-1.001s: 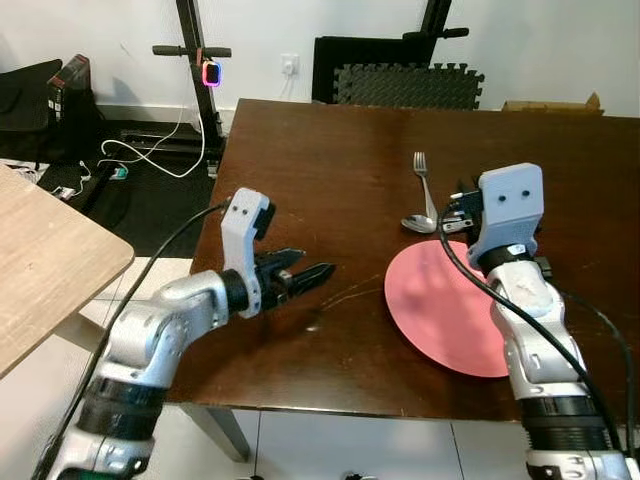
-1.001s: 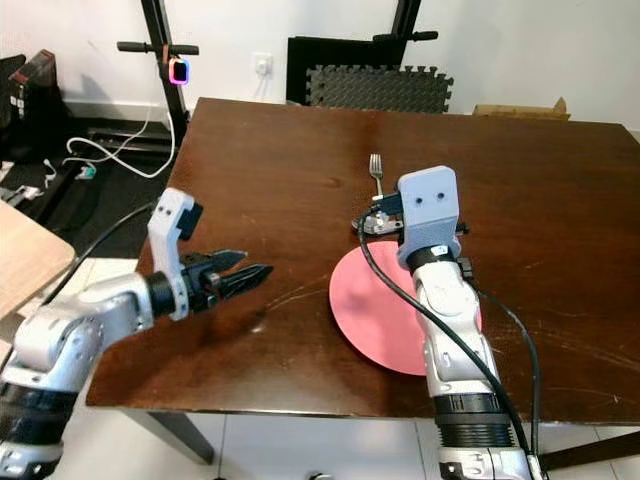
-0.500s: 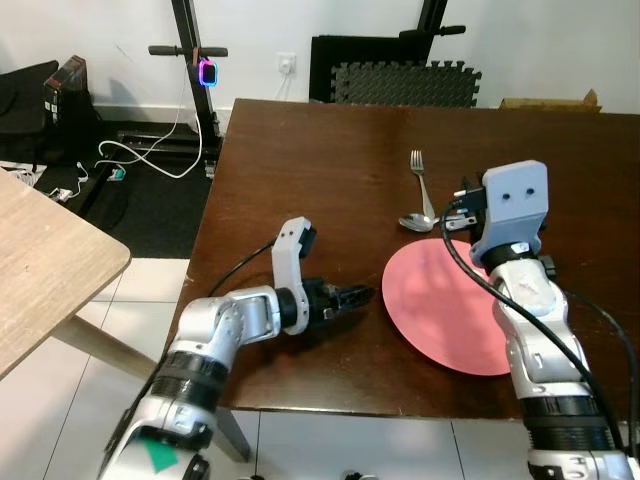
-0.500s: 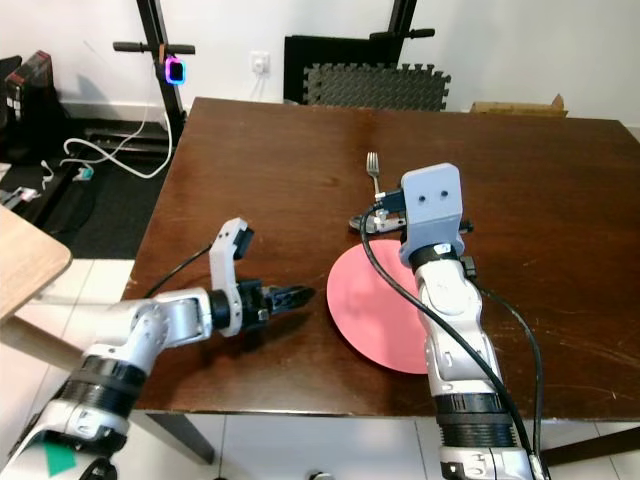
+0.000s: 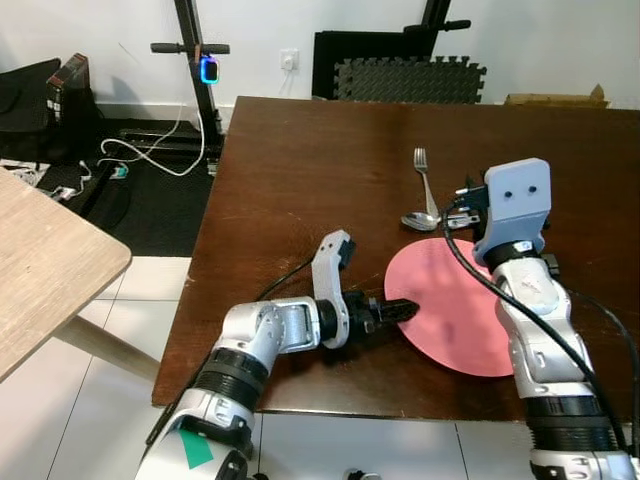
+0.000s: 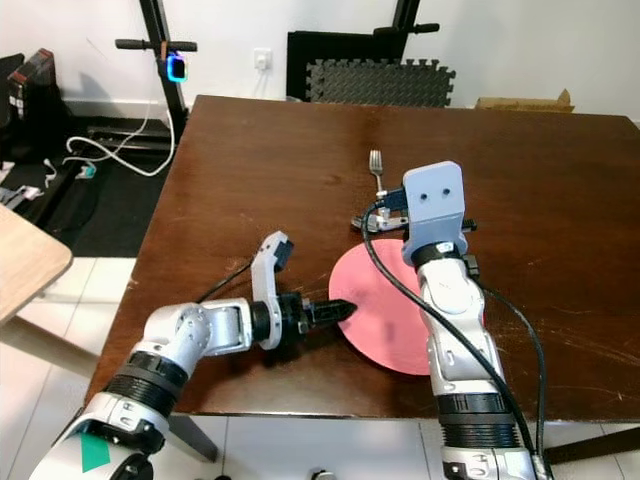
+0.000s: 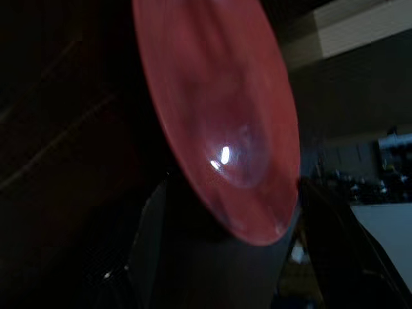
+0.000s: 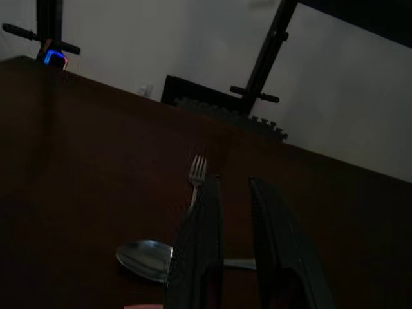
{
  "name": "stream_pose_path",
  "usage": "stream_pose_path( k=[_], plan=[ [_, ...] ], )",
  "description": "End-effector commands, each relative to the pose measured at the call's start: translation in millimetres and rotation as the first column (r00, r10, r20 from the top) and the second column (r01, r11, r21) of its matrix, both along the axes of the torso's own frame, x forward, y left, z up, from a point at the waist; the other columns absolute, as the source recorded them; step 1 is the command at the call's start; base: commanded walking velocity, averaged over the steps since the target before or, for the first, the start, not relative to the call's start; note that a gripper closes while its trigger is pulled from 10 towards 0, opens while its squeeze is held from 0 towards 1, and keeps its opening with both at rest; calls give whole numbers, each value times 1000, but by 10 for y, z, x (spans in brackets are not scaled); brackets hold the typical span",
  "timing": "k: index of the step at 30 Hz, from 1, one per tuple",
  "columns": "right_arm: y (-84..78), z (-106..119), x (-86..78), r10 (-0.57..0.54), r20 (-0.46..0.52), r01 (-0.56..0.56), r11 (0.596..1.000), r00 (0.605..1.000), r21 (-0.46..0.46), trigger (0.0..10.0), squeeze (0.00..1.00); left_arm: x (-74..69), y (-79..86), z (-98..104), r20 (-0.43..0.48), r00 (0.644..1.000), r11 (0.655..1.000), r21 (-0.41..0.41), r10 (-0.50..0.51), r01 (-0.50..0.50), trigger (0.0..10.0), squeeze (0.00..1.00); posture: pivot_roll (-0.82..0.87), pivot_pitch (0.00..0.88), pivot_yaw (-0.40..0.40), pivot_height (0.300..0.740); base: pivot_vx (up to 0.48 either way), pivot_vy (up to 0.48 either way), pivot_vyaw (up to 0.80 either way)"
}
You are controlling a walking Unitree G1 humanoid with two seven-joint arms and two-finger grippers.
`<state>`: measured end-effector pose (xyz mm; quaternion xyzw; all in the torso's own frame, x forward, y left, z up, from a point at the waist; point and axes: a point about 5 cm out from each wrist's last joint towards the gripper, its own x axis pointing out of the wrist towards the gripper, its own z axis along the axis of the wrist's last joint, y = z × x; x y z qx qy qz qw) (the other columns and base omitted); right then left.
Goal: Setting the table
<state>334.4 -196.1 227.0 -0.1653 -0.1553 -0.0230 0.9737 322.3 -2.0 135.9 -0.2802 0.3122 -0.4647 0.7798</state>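
Observation:
A round pink plate [image 5: 455, 305] lies flat near the front edge of the dark brown table [image 5: 320, 170]. My left gripper [image 5: 408, 307] reaches in low from the left and is at the plate's left rim. In the left wrist view its fingers [image 7: 154, 244] stand open with the plate's rim [image 7: 225, 148] between them. Behind the plate lie a spoon [image 5: 418, 221] and a fork [image 5: 424, 180]. My right gripper [image 8: 235, 183] hovers over the spoon's handle [image 8: 239, 264], fingers a narrow gap apart and holding nothing.
A light wooden table [image 5: 50, 260] stands to the left across a strip of tiled floor. Behind the brown table are a black stand with a lit device [image 5: 208, 70], floor cables [image 5: 140, 155] and foam mats [image 5: 405, 80].
My left arm has swept right along the table's front part until its gripper reached the plate's left rim. The right arm has stayed over the spoon.

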Motion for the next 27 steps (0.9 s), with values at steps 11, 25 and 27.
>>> stream_pose_path(
  k=[11,25,27],
  plan=[
    [18,3,-23,1,1,-1,1000,1000,6,10000,0,49,-67,-164,-51,992,992,58,119,-116,0,0,-5,161,87,740,0,0,0],
    [53,23,4,13,6,-13,1000,1000,14,10000,0,68,-24,-74,-57,992,992,-59,111,-115,0,0,4,156,80,740,0,0,0],
    [49,27,6,11,8,-11,1000,1000,15,10000,0,67,-19,-47,-57,992,990,-83,109,-114,0,0,4,154,80,740,0,0,0]
  ],
)
